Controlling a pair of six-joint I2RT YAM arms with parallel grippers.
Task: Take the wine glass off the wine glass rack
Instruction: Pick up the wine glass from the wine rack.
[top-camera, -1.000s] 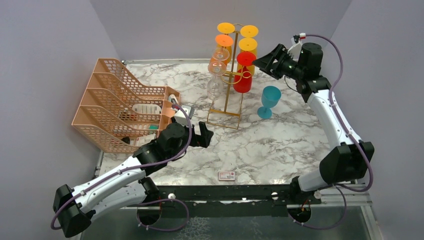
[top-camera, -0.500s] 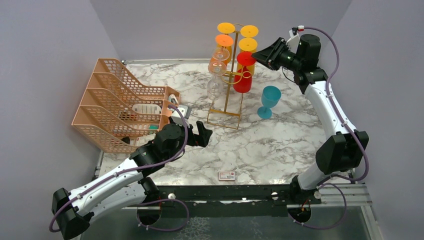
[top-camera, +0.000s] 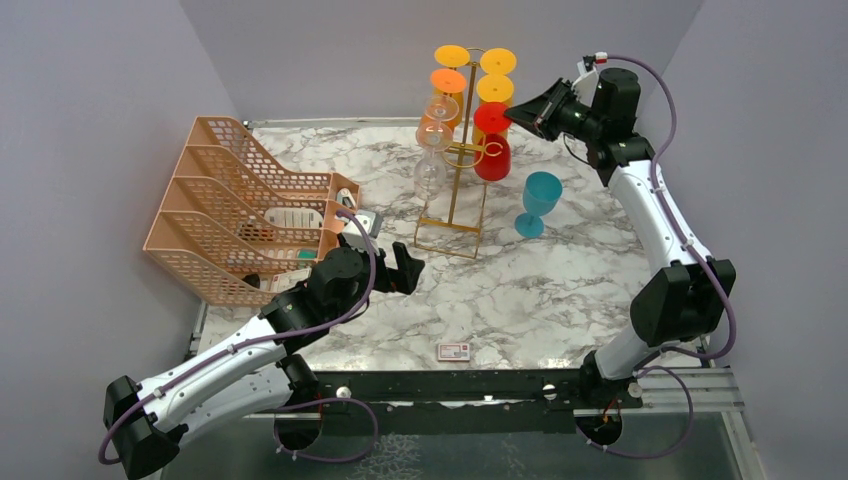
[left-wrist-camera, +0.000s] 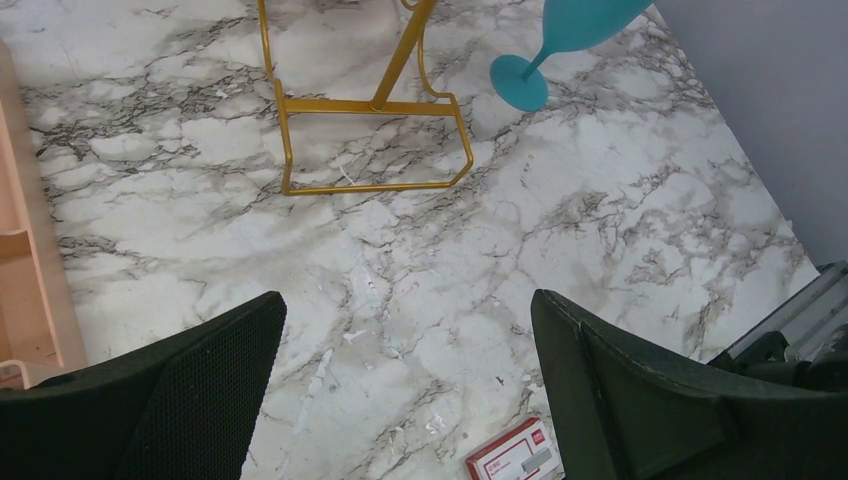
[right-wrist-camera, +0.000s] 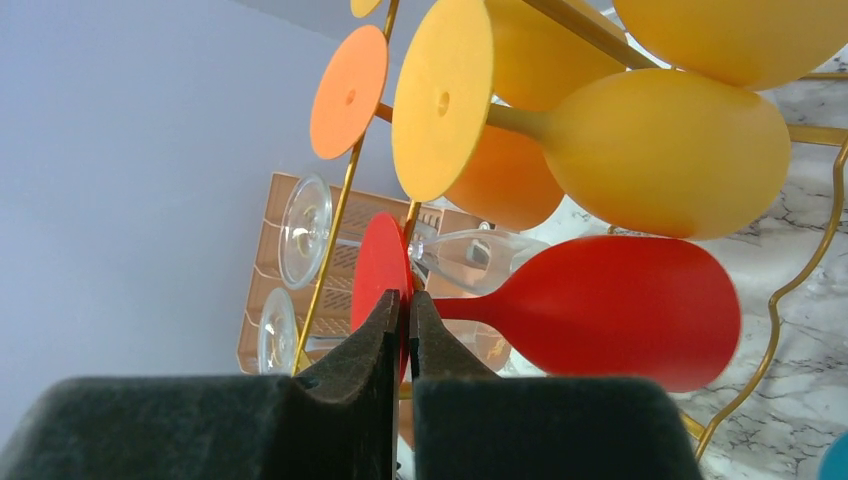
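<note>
The R gripper (right-wrist-camera: 408, 300) is squeezed shut on the round foot of the red wine glass (right-wrist-camera: 620, 310). It hangs foot-up on the gold wine glass rack (left-wrist-camera: 370, 105), stem going down from the tips. The L gripper (left-wrist-camera: 405, 310) is wide open, empty, far off.

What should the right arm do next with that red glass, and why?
Probably draw the red wine glass outward along its hook, clear of the gold wine glass rack. The right gripper is shut on the glass's foot, and the glass hangs upside down, so pulling down would likely snag.
</note>
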